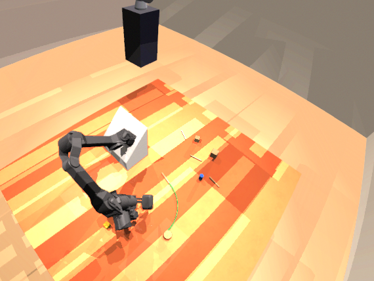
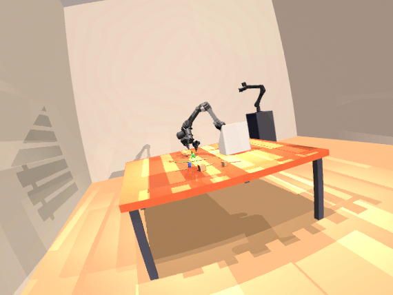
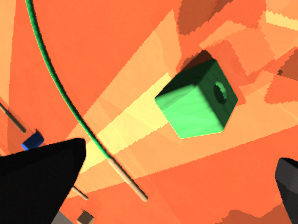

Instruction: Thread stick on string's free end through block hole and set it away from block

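Our wide-open, empty jaws (image 2: 193,147) could knock the green block (image 2: 193,156) (image 3: 196,102) (its hole faces sideways) if we swing low toward the string's stick (image 1: 165,178) (image 3: 129,180), lying beside it on the surface (image 1: 229,210) (image 2: 155,186) (image 3: 225,175).

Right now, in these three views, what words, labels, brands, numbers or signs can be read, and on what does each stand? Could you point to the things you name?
None: no text can be read in any view.
The green block (image 3: 192,107) shows only a round hole, no lettering.
The white wedge-shaped block (image 1: 139,144) (image 2: 236,138) and the dark pedestal (image 1: 141,39) (image 2: 262,125) show no marks.
The blue piece (image 1: 201,176) (image 2: 189,165) (image 3: 33,141) is too small to tell.
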Tool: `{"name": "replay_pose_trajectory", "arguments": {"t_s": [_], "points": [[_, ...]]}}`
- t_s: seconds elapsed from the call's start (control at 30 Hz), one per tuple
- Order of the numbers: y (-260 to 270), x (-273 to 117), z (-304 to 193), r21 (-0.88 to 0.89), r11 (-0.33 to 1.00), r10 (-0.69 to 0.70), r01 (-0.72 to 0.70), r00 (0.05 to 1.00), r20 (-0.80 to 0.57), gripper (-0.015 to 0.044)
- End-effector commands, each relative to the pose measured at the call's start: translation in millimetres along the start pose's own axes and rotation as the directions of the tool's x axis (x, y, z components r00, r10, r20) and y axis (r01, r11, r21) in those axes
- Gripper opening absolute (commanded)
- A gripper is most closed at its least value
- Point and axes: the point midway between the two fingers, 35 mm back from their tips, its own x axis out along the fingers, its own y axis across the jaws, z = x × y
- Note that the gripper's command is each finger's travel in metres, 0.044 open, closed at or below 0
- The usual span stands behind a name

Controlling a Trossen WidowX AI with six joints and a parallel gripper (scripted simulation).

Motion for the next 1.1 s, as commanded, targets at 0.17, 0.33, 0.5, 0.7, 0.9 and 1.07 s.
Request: {"name": "replay_pose_trajectory", "arguments": {"t_s": [0.17, 0.33, 0.5, 0.7, 0.9, 1.07], "points": [[14.2, 14.8, -10.6, -0.928, 0.196, -0.317, 0.315, 0.917, 0.244, 0.044], [22.6, 11.6, -14.2, -0.913, -0.308, -0.396, 0.267, 0.837, 0.378, 0.044], [24.8, 10.2, -15.2, -0.872, -0.438, -0.41, 0.219, 0.815, 0.41, 0.044], [24.8, 10.2, -15.2, -0.872, -0.438, -0.41, 0.219, 0.815, 0.41, 0.044], [24.8, 10.2, -15.2, -0.872, -0.438, -0.41, 0.219, 0.815, 0.41, 0.044], [24.8, 10.2, -15.2, -0.872, -0.438, -0.41, 0.219, 0.815, 0.41, 0.044]]}}
